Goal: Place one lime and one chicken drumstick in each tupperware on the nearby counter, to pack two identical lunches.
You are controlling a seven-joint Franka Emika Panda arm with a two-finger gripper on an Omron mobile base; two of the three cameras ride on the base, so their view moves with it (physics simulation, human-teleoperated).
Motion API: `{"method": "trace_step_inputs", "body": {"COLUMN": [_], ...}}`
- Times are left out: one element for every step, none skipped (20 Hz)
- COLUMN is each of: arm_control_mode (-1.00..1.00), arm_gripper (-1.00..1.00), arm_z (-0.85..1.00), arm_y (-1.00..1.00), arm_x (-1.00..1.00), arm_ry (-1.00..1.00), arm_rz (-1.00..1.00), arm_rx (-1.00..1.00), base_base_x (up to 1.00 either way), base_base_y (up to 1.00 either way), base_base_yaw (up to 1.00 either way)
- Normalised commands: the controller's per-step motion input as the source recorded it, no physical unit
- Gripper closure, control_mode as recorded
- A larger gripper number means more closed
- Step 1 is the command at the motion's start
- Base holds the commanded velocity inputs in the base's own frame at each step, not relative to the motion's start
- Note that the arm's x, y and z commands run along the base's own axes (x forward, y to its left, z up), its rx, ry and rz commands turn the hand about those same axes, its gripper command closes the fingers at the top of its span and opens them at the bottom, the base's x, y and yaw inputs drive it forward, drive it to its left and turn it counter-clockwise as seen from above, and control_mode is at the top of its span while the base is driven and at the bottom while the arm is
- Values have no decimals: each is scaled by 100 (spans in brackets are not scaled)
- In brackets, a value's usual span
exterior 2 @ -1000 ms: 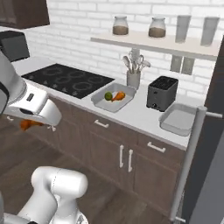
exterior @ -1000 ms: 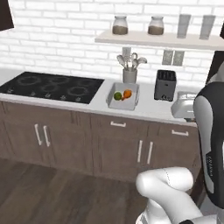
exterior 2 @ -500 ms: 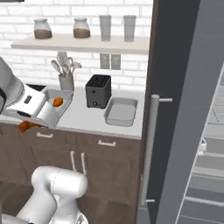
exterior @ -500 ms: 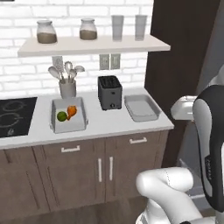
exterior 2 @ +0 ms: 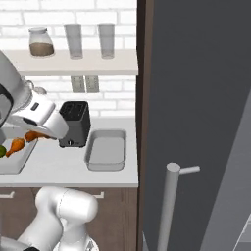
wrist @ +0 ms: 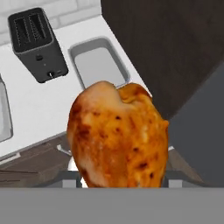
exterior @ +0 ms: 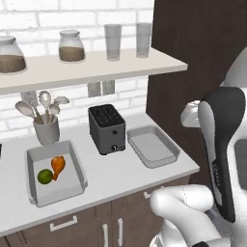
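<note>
A large orange-brown roasted chicken drumstick (wrist: 119, 135) sits low in the middle of the hand view, clamped in the gripper (exterior 2: 37, 135), whose fingers it hides. Upper middle of that view lies an empty grey rectangular tupperware (wrist: 99, 64) on the pale grey counter (wrist: 39, 109), beside a black two-slot toaster (wrist: 37, 43). At lower left of the left base view, a second grey tupperware (exterior: 72, 185) holds a small green lime (exterior: 45, 176) touching another drumstick (exterior: 58, 166). No readable writing anywhere.

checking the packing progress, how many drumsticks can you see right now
2. One drumstick lies in the left tupperware beside the lime. The other drumstick is held in the gripper, in front of the counter. The right tupperware holds none.
</note>
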Motion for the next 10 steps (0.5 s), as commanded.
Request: {"method": "trace_step_inputs", "body": {"arm_control_mode": [-100,-100,-100,-100,-100,-100,-100,-100,-100,-100], "arm_gripper": [100,100,100,100,100,100,100,100,100,100], "arm_z": [-96,-100,-100,-100,-100,-100,-100,-100,-100,-100], "arm_y": [0,0,3,7,5,0,0,0,0,0], "arm_x": [100,100,100,100,100,100,100,100,100,100], "arm_ry": [0,0,0,0,1,2,1,2,0,0], "arm_rz": [-14,-12,-11,-9,-9,-9,-9,-10,-10,-10], "arm_rx": [0,0,0,0,0,0,0,0,0,0], "base_base_x": [0,0,0,0,0,0,0,0,0,0], "base_base_y": [0,0,0,0,0,0,0,0,0,0], "base_base_yaw": [0,0,0,0,0,0,0,0,0,0]}}
